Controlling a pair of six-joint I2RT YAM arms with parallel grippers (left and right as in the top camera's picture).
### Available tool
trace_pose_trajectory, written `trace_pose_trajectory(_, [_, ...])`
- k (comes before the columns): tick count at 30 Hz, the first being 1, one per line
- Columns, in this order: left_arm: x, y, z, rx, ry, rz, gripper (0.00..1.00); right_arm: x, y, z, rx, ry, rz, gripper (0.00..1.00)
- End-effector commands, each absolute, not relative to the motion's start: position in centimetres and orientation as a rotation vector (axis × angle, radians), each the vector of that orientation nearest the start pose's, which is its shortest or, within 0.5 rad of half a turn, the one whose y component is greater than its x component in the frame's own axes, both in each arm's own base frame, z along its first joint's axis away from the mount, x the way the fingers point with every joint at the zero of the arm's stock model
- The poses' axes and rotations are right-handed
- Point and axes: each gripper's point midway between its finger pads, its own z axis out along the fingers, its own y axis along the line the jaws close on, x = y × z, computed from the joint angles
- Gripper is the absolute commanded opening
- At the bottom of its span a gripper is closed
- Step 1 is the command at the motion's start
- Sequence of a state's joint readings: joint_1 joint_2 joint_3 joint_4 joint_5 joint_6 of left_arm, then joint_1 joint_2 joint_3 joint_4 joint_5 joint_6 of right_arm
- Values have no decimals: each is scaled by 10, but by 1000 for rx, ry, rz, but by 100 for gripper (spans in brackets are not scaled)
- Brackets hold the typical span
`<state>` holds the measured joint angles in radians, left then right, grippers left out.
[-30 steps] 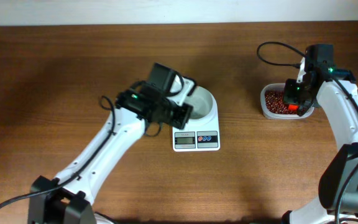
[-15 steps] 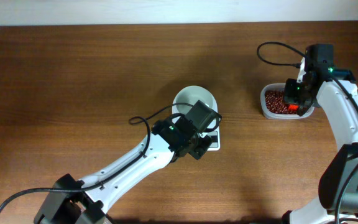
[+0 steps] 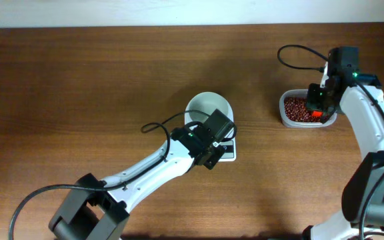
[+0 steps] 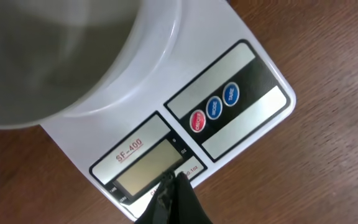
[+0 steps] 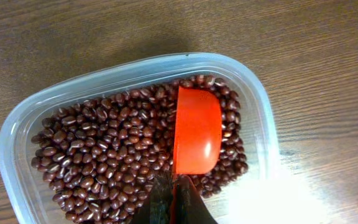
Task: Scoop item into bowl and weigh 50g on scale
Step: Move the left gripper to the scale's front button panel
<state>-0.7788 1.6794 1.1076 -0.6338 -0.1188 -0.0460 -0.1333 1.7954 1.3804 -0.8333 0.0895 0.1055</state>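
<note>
While right fingers point(image 5: 164, 200) pinch the scoop point(image 5: 196, 134) amid beans point(image 5: 104, 155), left fingers point(image 4: 180, 200)—pressed together—overhang the scale point(image 4: 219, 40).

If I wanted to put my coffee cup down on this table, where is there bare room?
Widest bare patch: the table left of the bowl. Another gap lies between bowl and bean tub. Crowded: over the scale, under the left tool, and at the tub, where the right tool holds an orange scoop.
</note>
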Motion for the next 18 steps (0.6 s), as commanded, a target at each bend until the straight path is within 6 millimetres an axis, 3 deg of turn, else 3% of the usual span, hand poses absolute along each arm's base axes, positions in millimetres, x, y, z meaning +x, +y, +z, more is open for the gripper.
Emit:
trace_pose_trajectory(1, [282, -246, 58, 993, 2580, -13, 0, 401, -73, 69, 391, 2849, -107, 4])
trace_pose_trajectory(6, [283, -246, 57, 993, 2578, -14, 0, 399, -57, 60, 373, 2885, 21, 4])
trace_pose_trajectory(11, [283, -246, 57, 993, 2578, -14, 0, 398, -59, 59, 377, 2889, 15, 5])
trace_pose_trajectory(12, [283, -246, 57, 993, 2578, -14, 0, 398, -59, 59, 376, 2888, 14, 11])
trace_pose_trajectory(13, [283, -246, 57, 993, 2578, -14, 0, 398, -59, 60, 376, 2886, 14, 33])
trace_pose_trajectory(18, [283, -246, 57, 993, 2578, -14, 0, 397, -65, 60, 383, 2885, -40, 61])
